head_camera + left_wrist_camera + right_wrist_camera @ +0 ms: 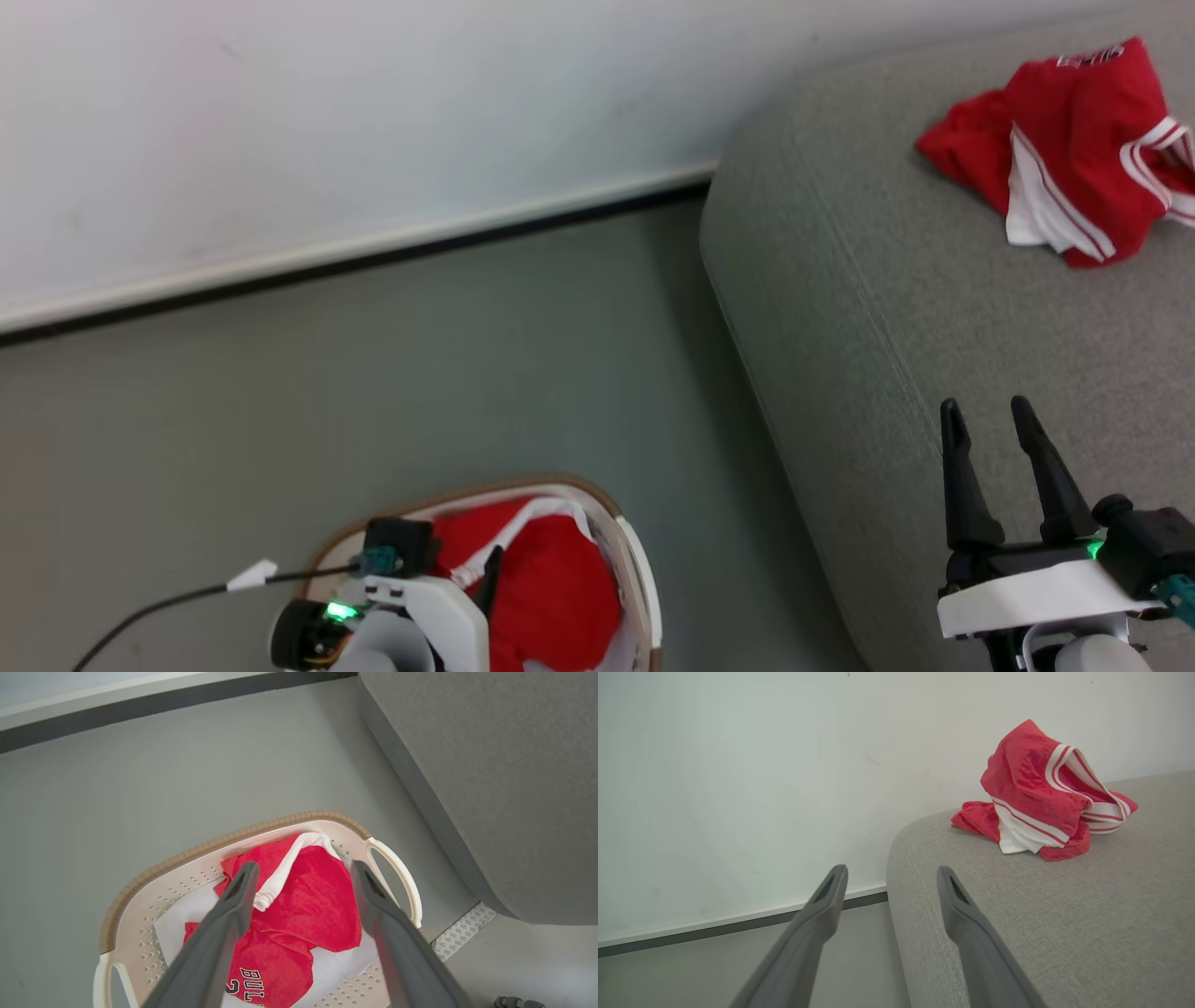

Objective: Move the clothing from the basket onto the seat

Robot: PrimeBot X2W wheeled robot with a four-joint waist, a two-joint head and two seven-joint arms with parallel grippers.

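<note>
Two heaps of red clothing lie well apart. In the head view, one red garment [1074,140] with white stripes sits crumpled on the grey seat [934,299], up at 1 o'clock near the seat's far edge. The other red clothes [551,579] are in the white basket [523,483], which stands on the grey floor [373,392] down at 6 o'clock, just beside the seat's rounded corner.

In the left wrist view, the left claw [303,864] hangs above the basket with its two dark fingers spread wide and nothing between them. The clothes under it are bunched. A white-trimmed fold lies toward 12 o'clock, and a piece with black, white-outlined lettering [247,982] lies toward 6 o'clock. White fabric shows beneath them.

The right claw [985,404] is at 4 o'clock in the head view, over the seat's near part. It is also released and empty, with its fingers pointing toward the garment but well short of it. A pale wall [373,112] runs behind.
</note>
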